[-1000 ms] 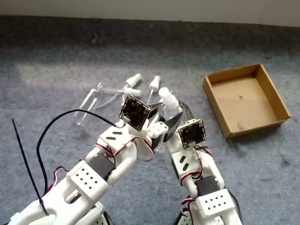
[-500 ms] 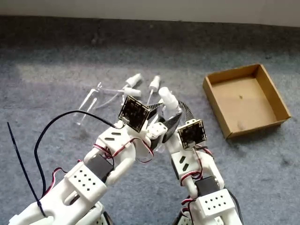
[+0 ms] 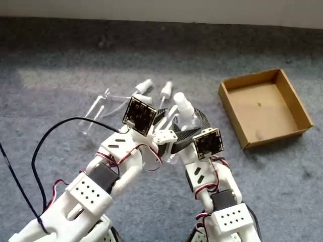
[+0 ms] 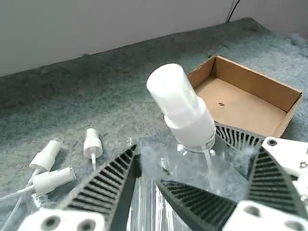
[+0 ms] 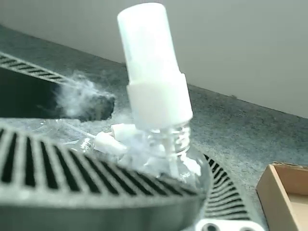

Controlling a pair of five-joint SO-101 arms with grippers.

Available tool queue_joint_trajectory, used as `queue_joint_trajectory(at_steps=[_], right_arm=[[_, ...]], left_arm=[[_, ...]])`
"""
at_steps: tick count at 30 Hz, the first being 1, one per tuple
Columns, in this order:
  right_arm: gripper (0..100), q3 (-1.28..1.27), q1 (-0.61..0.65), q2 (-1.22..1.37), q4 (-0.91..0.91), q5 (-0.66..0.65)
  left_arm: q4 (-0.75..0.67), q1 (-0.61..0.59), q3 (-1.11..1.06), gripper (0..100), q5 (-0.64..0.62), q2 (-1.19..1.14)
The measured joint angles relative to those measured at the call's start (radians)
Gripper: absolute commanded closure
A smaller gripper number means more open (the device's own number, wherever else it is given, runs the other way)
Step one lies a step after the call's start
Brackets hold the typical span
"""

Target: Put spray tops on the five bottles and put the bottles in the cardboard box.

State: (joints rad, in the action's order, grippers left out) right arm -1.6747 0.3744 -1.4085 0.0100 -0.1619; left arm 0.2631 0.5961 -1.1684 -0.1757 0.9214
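Right gripper (image 3: 189,126) is clamped on the clear bottle (image 5: 187,163) between the two arms, white spray top (image 4: 180,103) sitting on its neck, left gripper (image 3: 164,123) just beside it with fingers spread wide, loose tops (image 3: 144,86) lying on the carpet (image 3: 60,60) beyond, cardboard box (image 3: 250,79) well apart.

Left arm (image 3: 96,181) stretches from lower left toward frame centre; right arm (image 3: 212,186) rises from lower centre. Wrists close together. Left hand (image 3: 168,126) fingers spread apart. Right hand (image 3: 191,122) clamped on clear plastic bottle with white spray top (image 3: 182,107).
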Motion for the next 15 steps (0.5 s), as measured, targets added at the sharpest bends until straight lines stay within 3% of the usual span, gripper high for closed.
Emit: queue_joint_trajectory(at_steps=[15], right_arm=[[88.2, 0.0, -0.008, -0.002, -0.002, 0.002]], left_arm=[[-0.095, -0.041, -0.002, 67, -0.115, -0.012]])
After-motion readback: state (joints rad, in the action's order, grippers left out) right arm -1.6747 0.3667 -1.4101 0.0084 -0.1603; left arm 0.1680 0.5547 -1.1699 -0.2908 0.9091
